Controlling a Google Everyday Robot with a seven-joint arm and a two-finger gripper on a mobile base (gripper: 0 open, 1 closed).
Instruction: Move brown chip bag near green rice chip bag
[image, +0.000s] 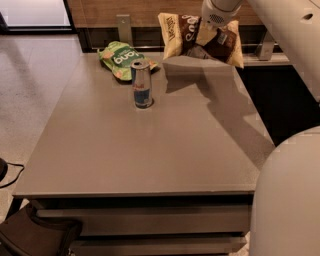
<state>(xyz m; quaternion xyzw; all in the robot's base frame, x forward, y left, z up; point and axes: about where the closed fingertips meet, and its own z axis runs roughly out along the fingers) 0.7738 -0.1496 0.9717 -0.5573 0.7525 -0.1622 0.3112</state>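
At the far left of the tabletop (150, 150) lay your target, the green rice chip bag (121, 56). It rested flat, so it marked a fixed spot to aim for. Just to its right and a little nearer stood a drink can (142, 85), upright and almost touching the green bag's near edge. That left the free side for a drop on the right of the green bag and beyond the can.

Further right, over the far edge, you had the brown chip bag (176, 31) up in the air, clear of the tabletop, with its shadow thrown on the surface below. It hung crumpled and tilted because the pincer (209, 36) had closed on its middle from above and pinched the foil, so both cream ends sagged outward. The white arm (290, 30) reached in from the upper right.

By my reading you were in mid-carry. The brown bag was close to the green one but not yet set down, and a low leftward path risked clipping the can.
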